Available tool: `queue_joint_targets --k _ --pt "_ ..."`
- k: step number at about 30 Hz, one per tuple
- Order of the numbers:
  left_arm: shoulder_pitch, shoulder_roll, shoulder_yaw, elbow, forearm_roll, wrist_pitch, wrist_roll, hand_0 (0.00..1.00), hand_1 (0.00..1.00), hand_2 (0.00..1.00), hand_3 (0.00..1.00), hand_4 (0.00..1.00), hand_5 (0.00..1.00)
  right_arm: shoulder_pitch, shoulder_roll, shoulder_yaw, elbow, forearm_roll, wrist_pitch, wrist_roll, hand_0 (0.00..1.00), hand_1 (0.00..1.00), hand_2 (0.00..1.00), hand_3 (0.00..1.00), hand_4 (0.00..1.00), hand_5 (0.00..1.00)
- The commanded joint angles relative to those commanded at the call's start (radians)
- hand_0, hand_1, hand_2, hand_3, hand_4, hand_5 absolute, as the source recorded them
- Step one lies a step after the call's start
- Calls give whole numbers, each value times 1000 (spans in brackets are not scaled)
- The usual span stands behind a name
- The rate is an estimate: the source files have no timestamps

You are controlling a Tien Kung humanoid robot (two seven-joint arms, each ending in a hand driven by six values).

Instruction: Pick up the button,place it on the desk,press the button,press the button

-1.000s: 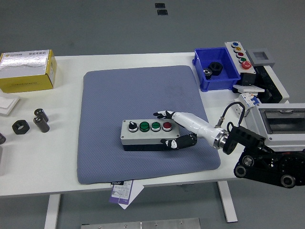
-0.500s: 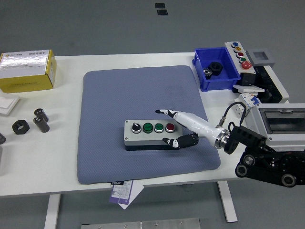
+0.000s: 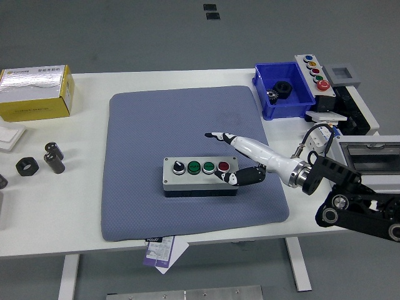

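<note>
Currently right hand (image 3: pixel 240 159) open, fingers spread at right end of button box (image 3: pixel 200 176) on grey mat (image 3: pixel 187 125).

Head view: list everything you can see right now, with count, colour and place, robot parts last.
button box: one, grey, with a black selector, two green buttons and one red; on the mat's middle.
mat: one, blue-grey, table centre.
blue bin: one, far right, dark parts inside.
second button box: one, grey, right of the bin.
yellow box: one, far left.
black nuts and cylinders: several, left edge.
grey enclosure: one, right edge.
paper: one, under the mat's front edge.
table: one, white.
right hand: white and black, fingers open, by the box's right end.
</note>
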Motion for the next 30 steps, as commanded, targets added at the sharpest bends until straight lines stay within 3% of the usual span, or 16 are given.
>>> queue_joint_targets --k 2,6,8,9,12,14,15,19,20,21,26,27,30 --pt "2 -1 -7 0 6 1 3 691 632 556 596 675 211 2 -43 46 54 -43 16 -60 998 966 998 998 628 61" --pt "6 -1 -17 -1 13 2 7 691 632 555 593 669 206 28 -121 138 157 -129 114 -208 995 961 998 998 630 64" --pt "7 0 -19 -1 14 3 8 691 632 555 593 669 206 66 -159 188 179 -141 198 -292 995 961 998 998 630 64" --pt "7 0 -19 -1 12 3 8 691 632 553 592 664 203 84 -170 206 179 -136 234 -328 893 890 939 998 613 82" --pt "6 2 -17 -1 9 4 6 691 632 553 592 664 203 145 -190 241 179 -93 354 -448 893 890 939 998 613 82" --pt "6 4 -19 -2 10 4 7 691 632 553 592 664 203 188 -188 248 179 -67 432 -524 893 890 939 998 613 82" --pt "6 4 -20 -2 11 4 8 691 632 553 590 660 202 206 -184 246 179 -62 468 -556 250 482 615 998 541 251" --pt "7 5 -28 -2 17 5 12 691 632 553 590 660 202 265 -153 230 179 -46 618 -671 250 482 615 998 541 251" --pt "8 5 -31 -2 20 6 13 691 632 553 590 660 202 274 -145 225 179 -43 650 -682 250 482 615 998 541 251" --pt "8 5 -33 -2 22 6 14 691 631 553 590 659 201 280 -138 222 179 -39 678 -682 145 410 553 998 545 265" --pt "9 8 -46 -2 33 8 19 691 631 553 590 659 201 296 -91 196 179 -8 798 -682 145 410 553 998 545 265" --pt "8 8 -48 -2 35 8 20 690 632 552 589 658 201 297 -84 192 179 -3 819 -682 55 288 346 998 318 33" --pt "9 8 -53 -2 41 8 23 690 632 552 589 658 201 294 -66 184 179 16 854 -682 55 288 346 998 318 33"
